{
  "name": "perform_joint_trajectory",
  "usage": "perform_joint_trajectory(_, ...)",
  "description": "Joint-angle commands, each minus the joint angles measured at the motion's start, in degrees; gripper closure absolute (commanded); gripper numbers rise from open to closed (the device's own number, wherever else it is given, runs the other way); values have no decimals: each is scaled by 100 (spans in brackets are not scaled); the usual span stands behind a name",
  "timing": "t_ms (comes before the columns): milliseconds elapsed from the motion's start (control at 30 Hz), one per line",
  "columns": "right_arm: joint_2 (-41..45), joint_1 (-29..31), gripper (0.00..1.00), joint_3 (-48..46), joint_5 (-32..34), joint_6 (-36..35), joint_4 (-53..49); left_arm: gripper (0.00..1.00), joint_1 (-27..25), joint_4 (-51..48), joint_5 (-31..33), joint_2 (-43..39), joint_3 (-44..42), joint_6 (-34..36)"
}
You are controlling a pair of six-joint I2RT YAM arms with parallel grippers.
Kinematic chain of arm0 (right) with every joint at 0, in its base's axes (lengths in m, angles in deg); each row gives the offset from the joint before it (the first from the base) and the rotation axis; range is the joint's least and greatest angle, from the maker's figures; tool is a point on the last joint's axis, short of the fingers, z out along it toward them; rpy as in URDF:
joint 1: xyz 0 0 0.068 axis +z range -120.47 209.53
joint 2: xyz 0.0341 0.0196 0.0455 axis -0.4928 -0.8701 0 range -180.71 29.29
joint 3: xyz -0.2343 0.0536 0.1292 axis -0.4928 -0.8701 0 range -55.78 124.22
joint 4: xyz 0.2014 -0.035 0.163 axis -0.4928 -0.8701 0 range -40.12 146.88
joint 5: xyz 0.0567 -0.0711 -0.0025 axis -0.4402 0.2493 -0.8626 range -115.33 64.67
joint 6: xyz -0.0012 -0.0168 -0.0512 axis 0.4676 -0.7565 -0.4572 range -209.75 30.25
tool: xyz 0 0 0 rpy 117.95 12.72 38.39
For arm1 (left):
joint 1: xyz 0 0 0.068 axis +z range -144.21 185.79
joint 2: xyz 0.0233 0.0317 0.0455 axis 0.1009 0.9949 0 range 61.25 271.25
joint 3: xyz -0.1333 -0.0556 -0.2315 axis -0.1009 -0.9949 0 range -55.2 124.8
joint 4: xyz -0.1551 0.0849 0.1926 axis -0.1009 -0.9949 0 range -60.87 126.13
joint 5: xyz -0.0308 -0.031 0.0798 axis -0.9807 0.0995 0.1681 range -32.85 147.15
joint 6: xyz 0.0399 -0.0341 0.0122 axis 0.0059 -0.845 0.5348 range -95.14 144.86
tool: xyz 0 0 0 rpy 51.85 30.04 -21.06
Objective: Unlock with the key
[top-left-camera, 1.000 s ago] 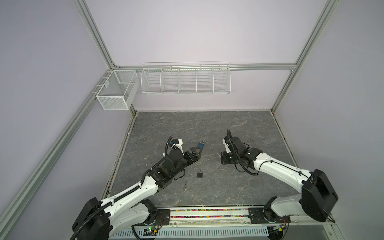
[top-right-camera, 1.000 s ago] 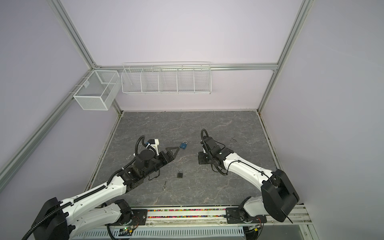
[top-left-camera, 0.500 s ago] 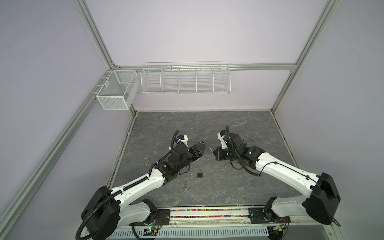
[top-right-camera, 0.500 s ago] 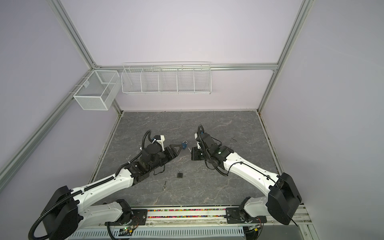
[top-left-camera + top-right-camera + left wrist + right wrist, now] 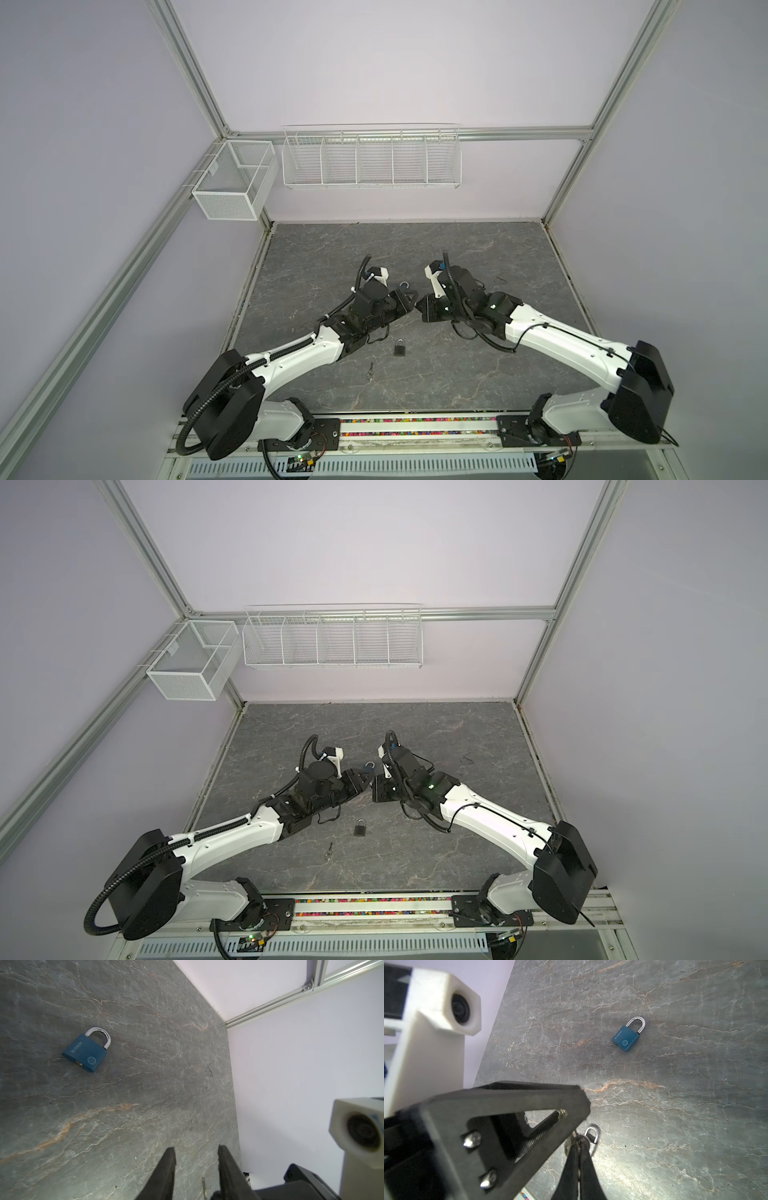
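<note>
Arms tip to tip over the grey desk [image 5: 478,257].
The right tool [image 5: 578,1141] pinches a silvery key [image 5: 567,1146], which is half hidden there and unseen in both top views. The left tool [image 5: 196,1147] stands narrow, with a gap showing. The blue padlock [image 5: 85,1052] lies flat on the desk. Both top views show its shackle [image 5: 404,285], mid-frame.

Left arm [image 5: 299,357]: stretched low toward the middle
Left gripper [image 5: 196,1150]: jaws a narrow gap apart
Right arm [image 5: 557,340]: reaching inward, low
Right gripper [image 5: 577,1142]: jaws pressed together, tip beside left gripper's
</note>
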Motion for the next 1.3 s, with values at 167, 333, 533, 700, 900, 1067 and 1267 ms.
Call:
perform_joint_trajectory(167, 63, 57, 94, 42, 91, -65, -19, 89, -28, 263, -93, 165, 233, -110)
perform_joint_trajectory(333, 27, 57, 93, 84, 92, -108, -37, 100, -32, 301, -75, 150, 214, -121)
perform_joint_trajectory(533, 135, 62, 81, 184, 260, -178, -228, 100, -17, 98, 51, 5, 264, 129)
perform_joint_trajectory(700, 563, -29, 56, 137, 416, -276, -411, 100, 53, 48, 178, -276, 352, 933)
perform_joint_trajectory(900, 1229, -540, 36, -175, -687, -574, -69, 100, 559, 495, -642, -690, 256, 1936)
perform_joint_trajectory(1067, 1659, -930, 21, -545, -2190, -816, 968, 100, 1029, 867, -1865, -792, 433, 2575)
perform_joint_trajectory(1267, 1390, -1175, 23, -572, -3274, -760, 1843, 100, 1167, 1507, -3220, -680, 682, 3162)
